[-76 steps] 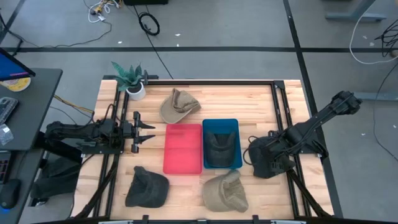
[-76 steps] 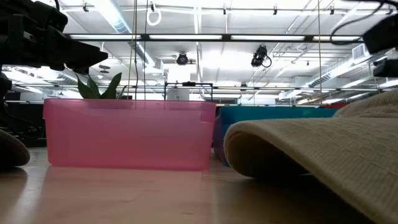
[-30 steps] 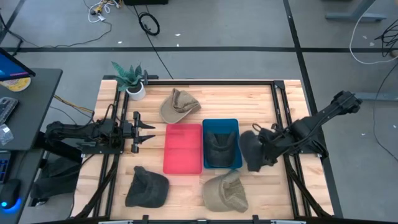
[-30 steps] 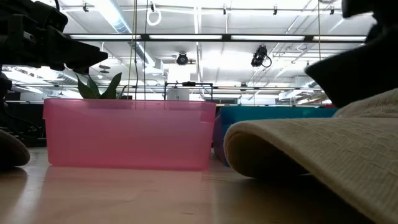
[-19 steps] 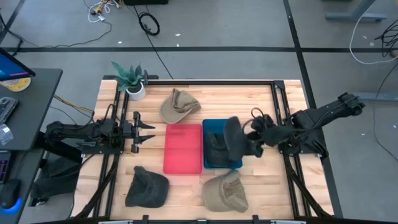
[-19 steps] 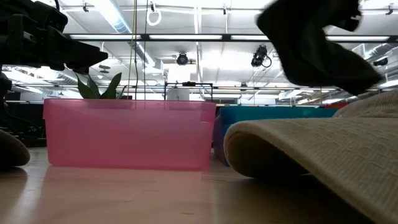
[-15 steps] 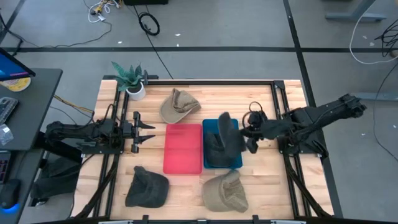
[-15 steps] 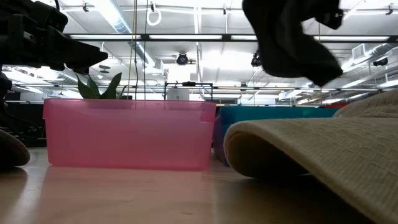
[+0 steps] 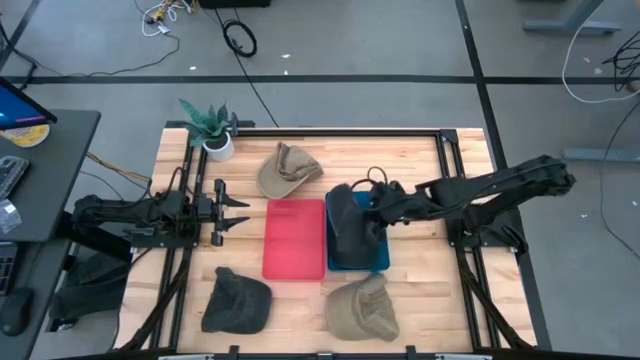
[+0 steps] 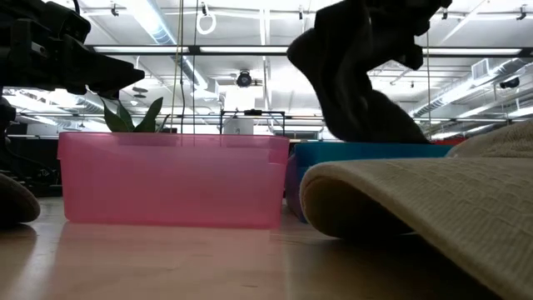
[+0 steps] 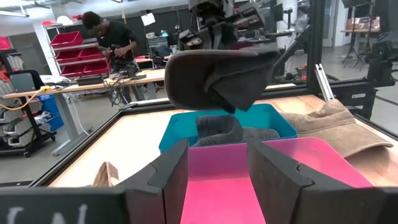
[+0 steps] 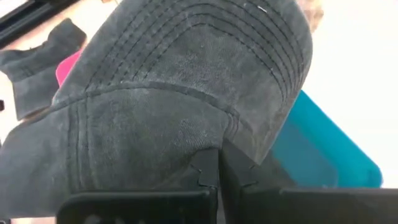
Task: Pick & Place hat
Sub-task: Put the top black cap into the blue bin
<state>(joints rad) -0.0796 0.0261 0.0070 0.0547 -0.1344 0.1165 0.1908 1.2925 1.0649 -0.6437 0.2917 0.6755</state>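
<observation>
Overhead, right tool [image 9: 377, 208] grips unlabelled dark hat [image 9: 345, 215] above blue bin [image 9: 381, 262].

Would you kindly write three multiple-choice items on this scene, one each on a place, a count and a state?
1. The right end effector holds the dark hat over:
A. the red bin
B. the blue bin
C. the plant

2. Tan hats lying on the table:
A. one
B. two
C. four

3. The left end effector is:
A. open
B. shut on a hat
C. inside a bin

Answers: 1 B, the high view shows the hat above the blue bin. 2 B, one tan hat far, one near. 3 A, its fingers stand apart, empty.
</observation>
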